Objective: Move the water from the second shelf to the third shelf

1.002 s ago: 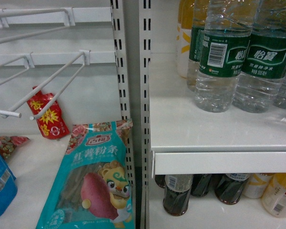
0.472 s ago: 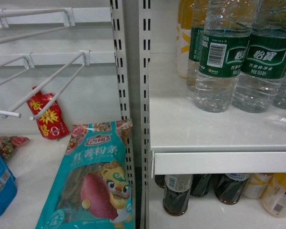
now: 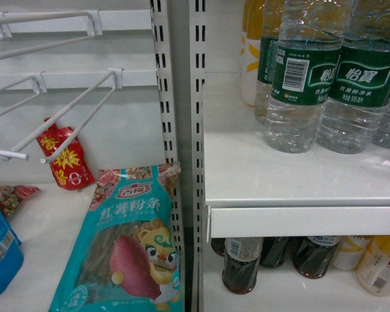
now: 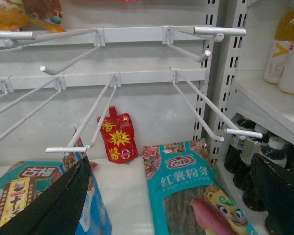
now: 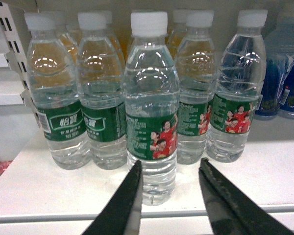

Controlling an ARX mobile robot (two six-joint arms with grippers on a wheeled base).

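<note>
Several water bottles with green labels stand on a white shelf [image 5: 264, 181]. In the right wrist view one water bottle [image 5: 152, 112] stands in front of the row, close to the shelf's front edge. My right gripper [image 5: 170, 163] is open and level with that bottle's base, just short of it; the bottle sits slightly left of the gap and nothing is between the fingers. The head view shows the same water bottles [image 3: 303, 78] at upper right, and neither gripper. My left gripper [image 4: 171, 161] is open and empty over the left bay.
Dark bottles [image 3: 240, 263] and yellow drinks [image 3: 383, 263] fill the shelf below. Blue bottles [image 5: 284, 83] stand right of the water. In the left bay are wire hooks [image 3: 71, 110], a red pouch [image 3: 66, 158] and a teal snack bag [image 3: 127, 247]. Slotted uprights [image 3: 197, 117] divide the bays.
</note>
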